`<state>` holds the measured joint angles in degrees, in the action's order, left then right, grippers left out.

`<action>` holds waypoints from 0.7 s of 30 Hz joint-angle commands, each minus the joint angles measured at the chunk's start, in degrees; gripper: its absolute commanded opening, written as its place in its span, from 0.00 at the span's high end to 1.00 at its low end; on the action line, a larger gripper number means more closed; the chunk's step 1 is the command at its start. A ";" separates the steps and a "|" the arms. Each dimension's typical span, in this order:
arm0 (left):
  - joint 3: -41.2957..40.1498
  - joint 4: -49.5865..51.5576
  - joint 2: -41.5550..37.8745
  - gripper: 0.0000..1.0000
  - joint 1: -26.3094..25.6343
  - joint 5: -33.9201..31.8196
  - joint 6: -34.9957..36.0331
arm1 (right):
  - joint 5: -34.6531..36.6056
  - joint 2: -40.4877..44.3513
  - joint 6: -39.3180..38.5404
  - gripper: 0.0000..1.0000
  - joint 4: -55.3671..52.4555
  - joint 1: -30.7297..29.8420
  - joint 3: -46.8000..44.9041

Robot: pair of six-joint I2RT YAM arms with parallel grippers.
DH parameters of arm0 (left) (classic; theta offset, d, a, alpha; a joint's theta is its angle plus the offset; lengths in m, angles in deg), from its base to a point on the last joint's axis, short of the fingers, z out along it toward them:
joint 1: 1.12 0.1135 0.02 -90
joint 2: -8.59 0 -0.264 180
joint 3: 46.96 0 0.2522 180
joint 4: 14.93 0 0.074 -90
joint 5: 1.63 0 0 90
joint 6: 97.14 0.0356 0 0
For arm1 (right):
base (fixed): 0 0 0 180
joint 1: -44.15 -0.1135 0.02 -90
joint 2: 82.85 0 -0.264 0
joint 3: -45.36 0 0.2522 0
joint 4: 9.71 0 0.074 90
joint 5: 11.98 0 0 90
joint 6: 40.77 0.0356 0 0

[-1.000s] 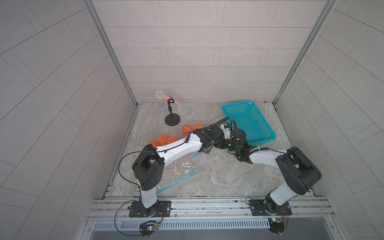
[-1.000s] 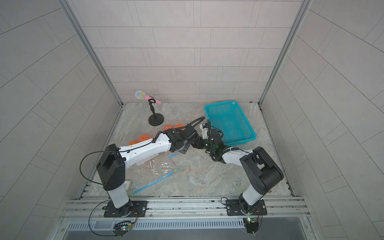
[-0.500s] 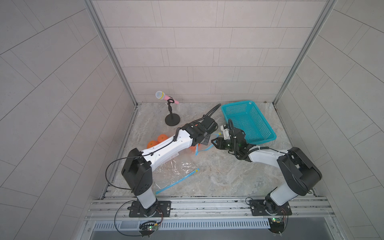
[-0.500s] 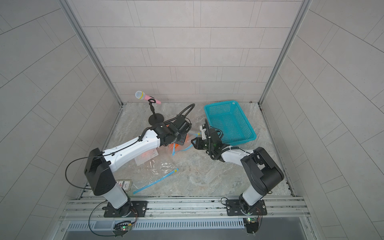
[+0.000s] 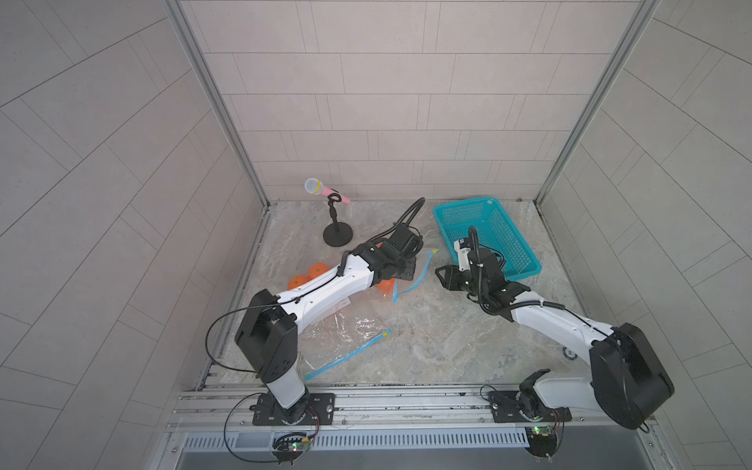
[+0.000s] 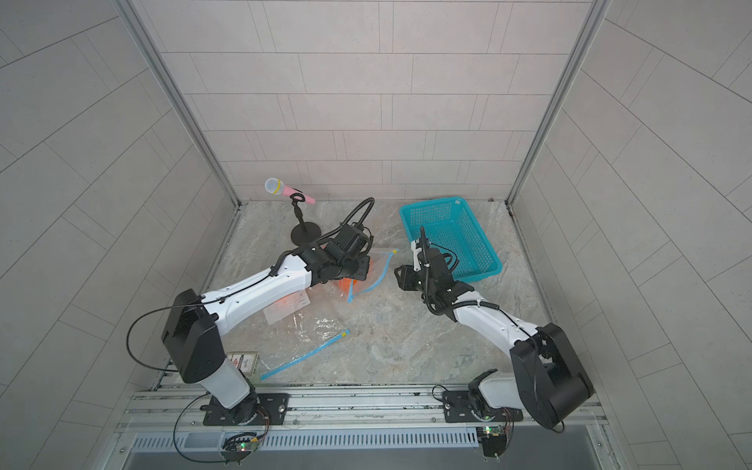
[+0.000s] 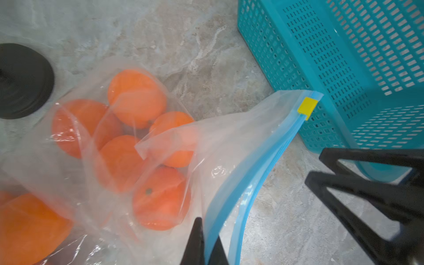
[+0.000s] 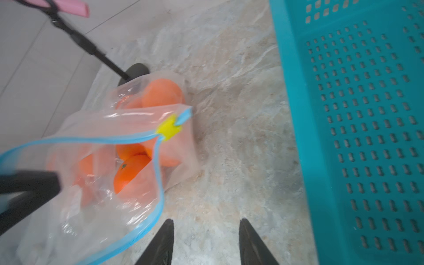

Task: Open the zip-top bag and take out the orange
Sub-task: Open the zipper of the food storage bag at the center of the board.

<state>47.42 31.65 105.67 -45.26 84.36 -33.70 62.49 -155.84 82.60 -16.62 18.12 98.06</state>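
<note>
**A:** What is changing around the bag (image 8: 103,160) just now?

**B:** The arms are separating. A second ago both claws were crowding together over the zip. Now the left claw (image 7: 209,238) is clenching on the blue zip strip (image 7: 243,188). It is drawing the strip away toward the microphone stand (image 5: 337,236) side.

**A:** And the right claw (image 8: 205,221)?

**B:** It is hanging released near the corner of the basket (image 8: 293,114). Its jaws are standing apart, with only bare worktop (image 8: 229,160) showing between them. It is carrying nothing and sitting just beside the bag's mouth.

**A:** Is the mouth opening?

**B:** It is gaping. The yellow slider (image 8: 168,129) is sitting at the far end of the strip. The two lips are bowing away from each other, so I am counting the opening step as done.

**A:** Where is the fruit sitting?

**B:** Several oranges are still lying inside the bag. The bag itself is resting on the worktop between the stand and the basket, with one lip lifted by the left claw. One orange (image 8: 130,172) is showing straight through the gap, on the side facing the right claw.

**A:** So what is that meaning for the job?

**B:** I am expecting the right claw to be reaching in for that one while the left is holding the lip up. The film is looking slack. If the pinch is slipping, the mouth is likely to be folding back over the fruit.
</note>
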 commanded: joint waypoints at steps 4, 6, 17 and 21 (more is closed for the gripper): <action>1.20 -3.29 1.53 1.00 0.46 7.40 -2.62 | -6.61 2.92 -4.06 0.54 16.09 -4.08 -2.43; 0.71 -6.56 1.00 1.00 0.61 7.49 -3.71 | -10.26 -0.42 -3.45 0.56 18.05 -3.98 -0.27; 6.75 0.71 1.03 1.00 3.18 5.68 -1.38 | -19.10 -20.28 1.45 0.78 43.42 -2.37 4.39; 6.43 2.22 -0.03 1.00 4.74 4.63 -0.45 | -16.48 -19.34 -6.08 0.73 32.95 -2.61 6.57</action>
<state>52.03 33.74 108.33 -41.15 89.02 -35.58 43.93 -175.75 81.05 19.99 15.55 103.54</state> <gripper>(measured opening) 0.054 0.261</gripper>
